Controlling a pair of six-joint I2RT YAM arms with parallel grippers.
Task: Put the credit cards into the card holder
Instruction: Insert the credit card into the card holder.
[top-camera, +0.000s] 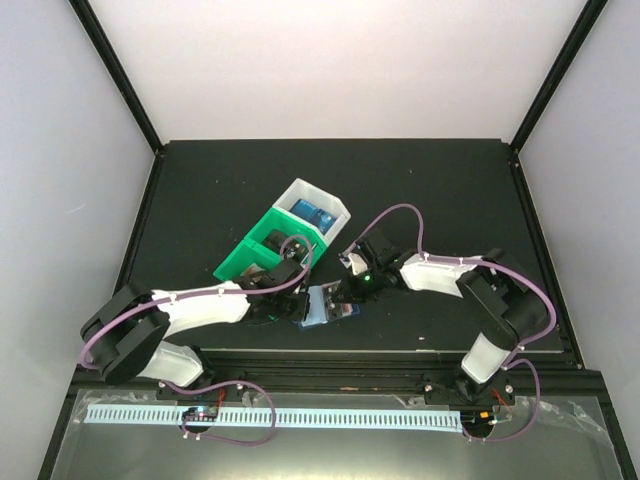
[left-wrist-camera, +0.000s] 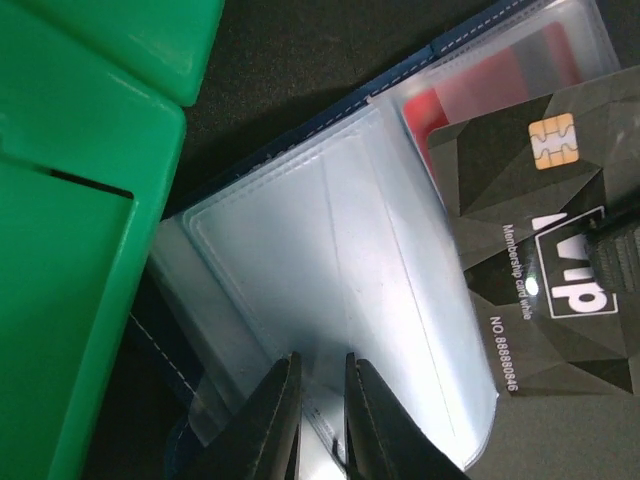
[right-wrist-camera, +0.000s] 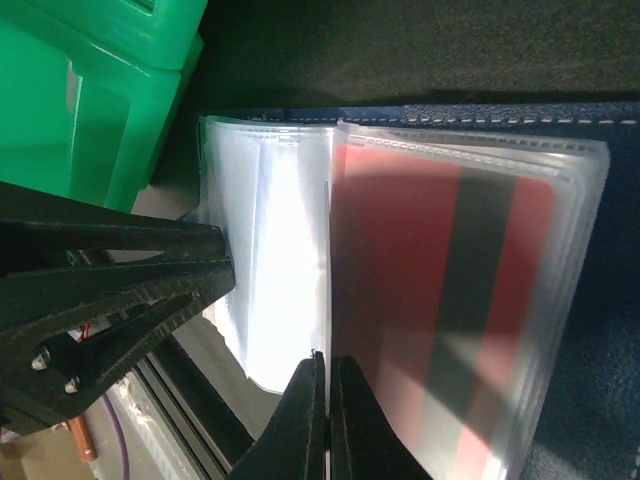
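Left arm (top-camera: 190, 312), right arm (top-camera: 445, 275): angled inward, wrists close. Left gripper (left-wrist-camera: 318, 400): pinched, slim gap. Right gripper (right-wrist-camera: 326, 400): fingers pressed together.

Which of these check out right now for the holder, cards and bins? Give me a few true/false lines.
1. The dark blue folding card holder lies open, clear sleeves showing. True.
2. The white plastic bin is empty. False: blue cards lie in it.
3. A red card sits inside a sleeve. True.
4. The black VIP card lies in the green plastic bin. False: the right gripper holds it over the sleeves.
5. The right gripper is wide open. False: its jaws are shut.
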